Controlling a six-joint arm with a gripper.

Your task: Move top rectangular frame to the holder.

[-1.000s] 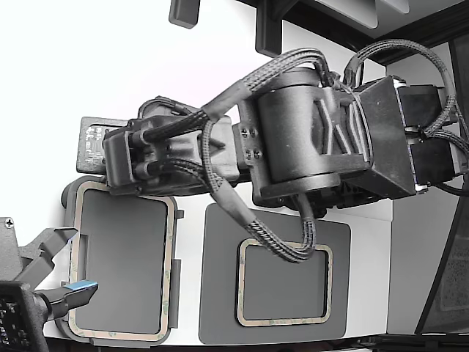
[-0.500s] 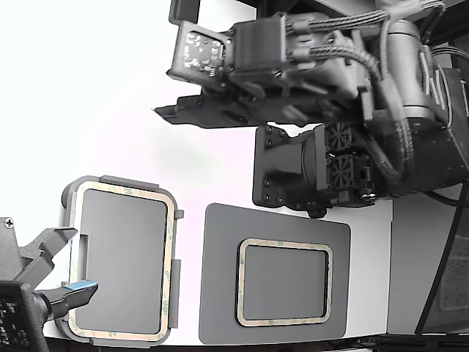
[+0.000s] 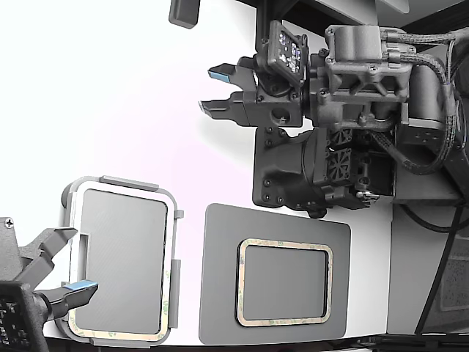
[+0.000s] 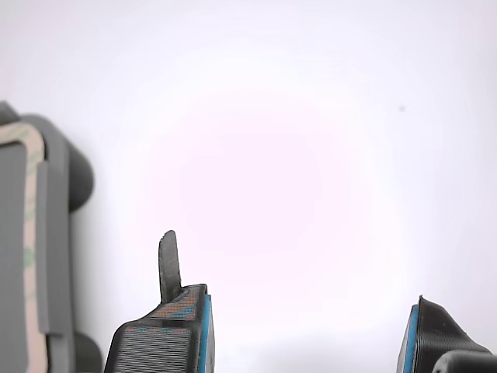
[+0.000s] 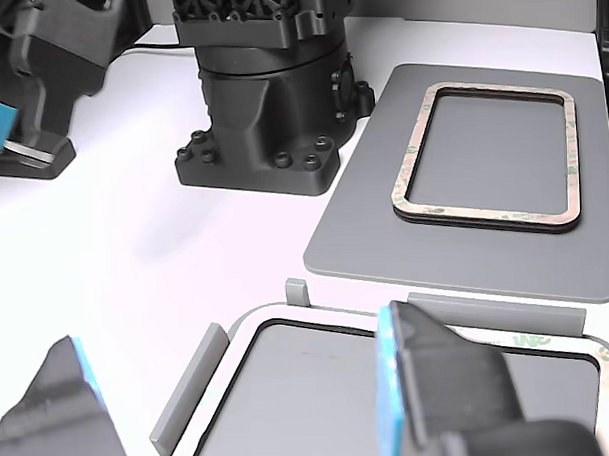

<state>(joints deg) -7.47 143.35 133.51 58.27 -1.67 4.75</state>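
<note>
A tan rectangular frame lies inside the light grey holder at the exterior view's lower left. It also shows as frame in holder, and as frame in holder. Another tan frame rests on the dark grey slab. My gripper hangs high above the table, well away from both frames. It is open, and nothing sits between its blue-padded fingers.
The arm's black base stands behind the slab. A second gripper with a blue-tipped finger hovers over the holder's near corner, its fingers filling the other view's foreground.
The arm has lifted off the holder's far edge and swung up and to the exterior view's right. The frame stays in the holder. The gripper is now turned so its open fingers show.
</note>
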